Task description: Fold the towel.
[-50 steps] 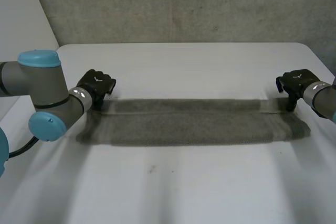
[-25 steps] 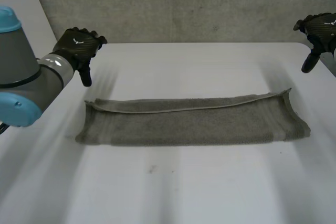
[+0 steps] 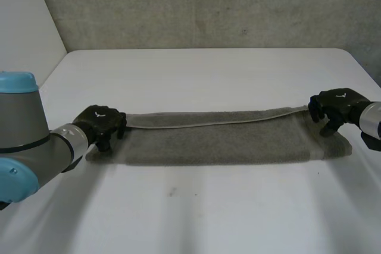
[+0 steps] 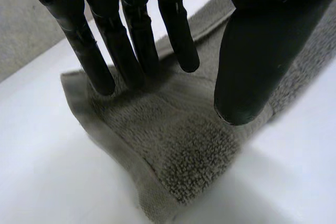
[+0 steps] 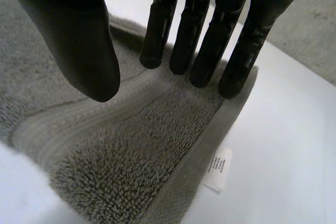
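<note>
The grey terry towel (image 3: 220, 141), folded into a long strip, lies across the white table (image 3: 196, 206), with the left hand (image 3: 100, 124) and right hand (image 3: 333, 104) setting straight fingers on its opposite ends, gripping nothing.

The right hand (image 5: 202, 24) is seen with its fingers (image 5: 157, 30) held straight and side by side, the thumb (image 5: 79, 40) kept apart from them. The fingertips are set over the end of the grey towel (image 5: 131, 166), close to its hem; whether they press it cannot be told. A flat woven band is seen across the looped pile under the thumb. 1 white label (image 5: 217, 169) is sewn at the hem and lies on the white table (image 5: 283, 156).
</note>
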You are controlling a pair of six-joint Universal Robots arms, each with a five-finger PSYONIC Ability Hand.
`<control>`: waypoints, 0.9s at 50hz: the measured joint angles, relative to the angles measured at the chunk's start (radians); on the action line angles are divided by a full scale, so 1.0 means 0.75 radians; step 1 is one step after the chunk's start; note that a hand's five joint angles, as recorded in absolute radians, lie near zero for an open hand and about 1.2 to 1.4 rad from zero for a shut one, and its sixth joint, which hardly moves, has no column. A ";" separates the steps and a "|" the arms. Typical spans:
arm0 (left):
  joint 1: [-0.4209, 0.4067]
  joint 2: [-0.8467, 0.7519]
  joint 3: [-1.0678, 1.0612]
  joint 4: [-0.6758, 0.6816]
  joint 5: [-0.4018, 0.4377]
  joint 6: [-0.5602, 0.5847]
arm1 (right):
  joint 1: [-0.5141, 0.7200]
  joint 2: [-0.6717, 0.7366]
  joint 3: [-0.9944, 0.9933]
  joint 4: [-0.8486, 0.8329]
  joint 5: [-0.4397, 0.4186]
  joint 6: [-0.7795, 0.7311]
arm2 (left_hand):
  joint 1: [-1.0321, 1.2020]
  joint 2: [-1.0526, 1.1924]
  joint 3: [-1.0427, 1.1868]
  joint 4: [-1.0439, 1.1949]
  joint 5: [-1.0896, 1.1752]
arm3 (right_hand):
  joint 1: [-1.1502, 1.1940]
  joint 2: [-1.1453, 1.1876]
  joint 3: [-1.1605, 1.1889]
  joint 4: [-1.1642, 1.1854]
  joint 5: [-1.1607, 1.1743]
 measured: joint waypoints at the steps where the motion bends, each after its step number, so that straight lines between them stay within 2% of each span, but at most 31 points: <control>1: 0.001 -0.013 0.009 0.001 0.000 0.000 | 0.001 0.014 -0.014 0.000 0.003 0.001 | -0.006 -0.004 -0.004 -0.006 -0.004 | 0.000 0.000 0.001 0.000 0.000; 12: 0.009 -0.166 0.186 0.006 -0.008 -0.005 | 0.053 0.209 -0.238 0.003 0.067 0.015 | -0.108 -0.111 -0.113 -0.110 -0.109 | -0.075 -0.071 -0.075 -0.073 -0.067; 14: 0.009 -0.184 0.213 0.007 -0.009 -0.005 | 0.064 0.235 -0.273 0.002 0.078 0.017 | -0.196 -0.198 -0.194 -0.194 -0.197 | -0.312 -0.307 -0.318 -0.314 -0.327; 16: 0.008 -0.202 0.242 0.008 -0.010 -0.005 | 0.079 0.263 -0.311 0.003 0.092 0.019 | -0.387 -0.388 -0.380 -0.381 -0.387 | -0.668 -0.671 -0.681 -0.673 -0.710; 17: 0.009 -0.206 0.249 0.008 -0.010 -0.004 | 0.082 0.268 -0.319 0.002 0.095 0.020 | -0.423 -0.429 -0.429 -0.430 -0.434 | -0.741 -0.741 -0.756 -0.752 -0.788; 19: 0.008 -0.220 0.273 0.009 -0.010 -0.003 | 0.095 0.288 -0.348 0.002 0.110 0.025 | -0.638 -0.641 -0.642 -0.633 -0.634 | -0.834 -0.830 -0.842 -0.822 -0.847; 25: 0.007 -0.231 0.302 0.009 -0.014 -0.004 | 0.115 0.291 -0.370 0.002 0.147 0.052 | -0.764 -0.772 -0.772 -0.772 -0.751 | -0.847 -0.833 -0.844 -0.822 -0.847; 33: 0.007 -0.204 0.251 0.007 -0.018 -0.004 | 0.106 0.199 -0.251 -0.003 0.145 0.062 | -0.776 -0.783 -0.783 -0.783 -0.760 | -0.847 -0.833 -0.844 -0.822 -0.847; 45: 0.010 -0.066 0.046 0.060 -0.008 -0.005 | -0.008 -0.004 0.158 -0.112 0.056 -0.048 | -0.776 -0.783 -0.783 -0.783 -0.762 | -0.834 -0.826 -0.834 -0.818 -0.835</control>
